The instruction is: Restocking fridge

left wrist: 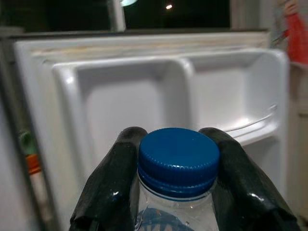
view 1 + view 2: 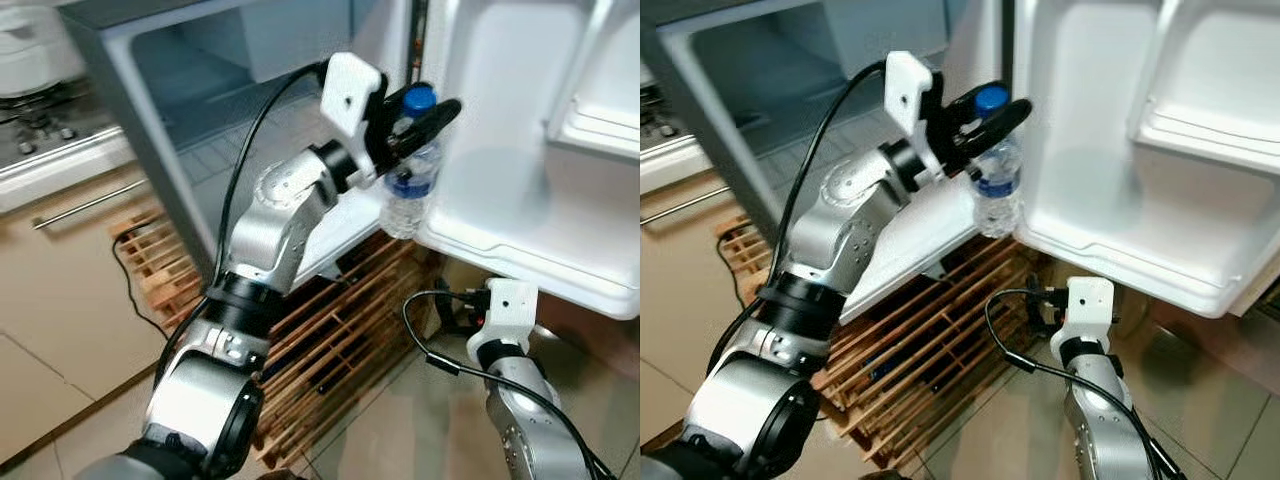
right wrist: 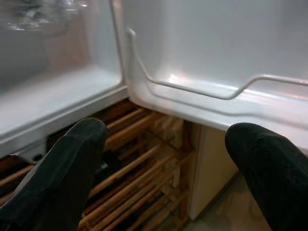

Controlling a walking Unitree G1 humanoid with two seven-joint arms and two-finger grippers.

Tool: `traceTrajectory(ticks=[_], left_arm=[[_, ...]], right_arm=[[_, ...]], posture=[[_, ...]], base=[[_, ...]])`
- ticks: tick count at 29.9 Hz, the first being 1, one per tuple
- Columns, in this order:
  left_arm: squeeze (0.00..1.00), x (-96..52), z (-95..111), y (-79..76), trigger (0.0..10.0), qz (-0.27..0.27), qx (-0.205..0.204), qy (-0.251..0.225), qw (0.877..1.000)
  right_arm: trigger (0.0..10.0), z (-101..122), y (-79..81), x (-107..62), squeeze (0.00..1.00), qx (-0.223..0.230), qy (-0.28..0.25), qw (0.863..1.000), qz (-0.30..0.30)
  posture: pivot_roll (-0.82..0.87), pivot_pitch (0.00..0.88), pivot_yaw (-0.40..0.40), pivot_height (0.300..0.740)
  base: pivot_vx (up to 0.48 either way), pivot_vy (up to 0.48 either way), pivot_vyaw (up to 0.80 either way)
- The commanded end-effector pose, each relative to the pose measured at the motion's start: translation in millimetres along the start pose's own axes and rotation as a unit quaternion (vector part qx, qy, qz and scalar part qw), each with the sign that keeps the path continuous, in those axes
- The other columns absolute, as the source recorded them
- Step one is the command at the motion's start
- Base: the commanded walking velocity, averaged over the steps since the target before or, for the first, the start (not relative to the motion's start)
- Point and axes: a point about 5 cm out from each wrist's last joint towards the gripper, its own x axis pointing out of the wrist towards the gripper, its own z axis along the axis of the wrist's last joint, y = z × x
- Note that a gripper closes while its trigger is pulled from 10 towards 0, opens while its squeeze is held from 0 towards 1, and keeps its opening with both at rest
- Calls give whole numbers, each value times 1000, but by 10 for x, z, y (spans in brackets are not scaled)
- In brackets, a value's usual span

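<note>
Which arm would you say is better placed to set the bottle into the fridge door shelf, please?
Left: the left gripper already holds the clear blue-capped plastic water bottle beside the white fridge door shelf; the right gripper is open, lower down.

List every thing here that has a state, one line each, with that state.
White fridge door: swung open, lower shelf bare.
Clear plastic water bottle with blue cap: capped, upright, held at the neck beside the door's lower shelf.
Left gripper: jaws shut on the bottle.
Right gripper: jaws open, holding nothing, low under the door.
</note>
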Motion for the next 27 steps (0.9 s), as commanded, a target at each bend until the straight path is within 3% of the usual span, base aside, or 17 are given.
traceTrajectory(ticks=[1, 13, 20, 27], left_arm=[[0, 98, 102, -44, 10000, -20, 7, -17, 1000], [0, 352, 178, -151, 10000, -27, 9, -38, 999], [0, 471, 56, -102, 10000, 11, 25, -25, 999], [0, 599, 112, -154, 10000, 9, 13, -47, 999]], right_arm=[[10000, 9, 6, -28, 0, 11, 2, 1000, -2], [10000, -42, 31, -185, 0, 29, 11, 1000, 8], [10000, -152, -59, -465, 0, 20, 20, 999, -27], [10000, -234, -12, -725, 0, 17, 41, 998, -38]], posture=[[-146, 0, 109, 723], [-163, 38, 130, 723], [-215, 84, 168, 723], [-283, 137, 192, 723]], base=[[0, 0, 0], [0, 0, 0], [0, 0, 0], [0, 0, 0]])
